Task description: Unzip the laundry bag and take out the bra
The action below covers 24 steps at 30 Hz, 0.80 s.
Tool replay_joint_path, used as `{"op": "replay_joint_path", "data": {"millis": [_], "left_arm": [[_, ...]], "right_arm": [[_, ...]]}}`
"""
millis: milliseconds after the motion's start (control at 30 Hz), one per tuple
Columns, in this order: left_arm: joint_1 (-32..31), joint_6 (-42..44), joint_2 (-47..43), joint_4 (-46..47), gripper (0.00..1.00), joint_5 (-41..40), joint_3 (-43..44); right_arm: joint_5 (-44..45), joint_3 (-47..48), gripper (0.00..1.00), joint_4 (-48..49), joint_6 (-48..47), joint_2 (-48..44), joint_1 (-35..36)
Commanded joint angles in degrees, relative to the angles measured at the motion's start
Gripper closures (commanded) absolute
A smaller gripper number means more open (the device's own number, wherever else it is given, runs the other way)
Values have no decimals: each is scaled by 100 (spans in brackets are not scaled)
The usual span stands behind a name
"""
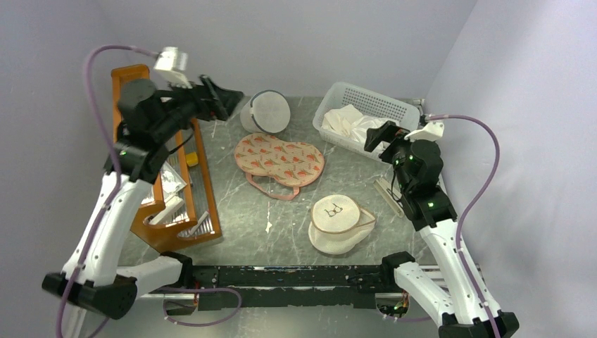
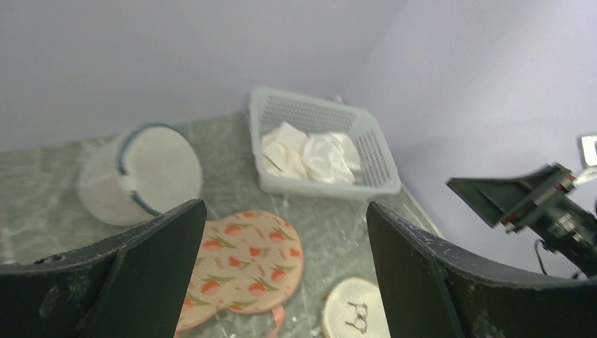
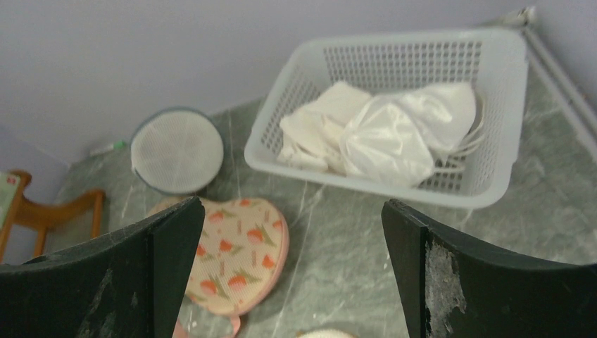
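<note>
My left pincer point(image 1: 231, 100) and right pincer point(image 1: 377, 136) hang wide open, empty. The laundry bag point(image 1: 279, 158) lies flat mid-way along the counter point(image 1: 281, 232), toward its far edge, seemingly still zipped. Next I must reach down and unzip it.

Peach laundry bag point(image 1: 279, 160) with red-orange carrot print, pink trim, white basket point(image 1: 366, 96), grey marbled table point(image 1: 239, 211), orange-brown rack point(image 1: 176, 236)

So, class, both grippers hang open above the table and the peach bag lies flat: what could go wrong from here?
The round cream pouch and the white mesh bag sit near the laundry bag; the wrong one might get picked. The laundry bag lies flat and unheld, so a pull to unzip it may just drag it.
</note>
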Motion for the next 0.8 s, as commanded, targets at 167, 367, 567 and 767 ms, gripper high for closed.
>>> {"op": "replay_joint_path", "data": {"millis": [167,367,567,767], "left_arm": [[-1260,961,1099,254,4,-578,493],[-1547,1441,725,1160,4,-668,-845],[-2081,2148,129,1548,4,-1726,-1630],[-2163,2414,-73,1645,4,-2271,-1776]], "right_arm": [[-1313,-113,0,-324,33,617,-112],[-3131,-660,0,484,90,1184,-71],[-3709,-717,0,1188,386,2515,569],[-2753,-278,0,1188,328,3476,930]]}}
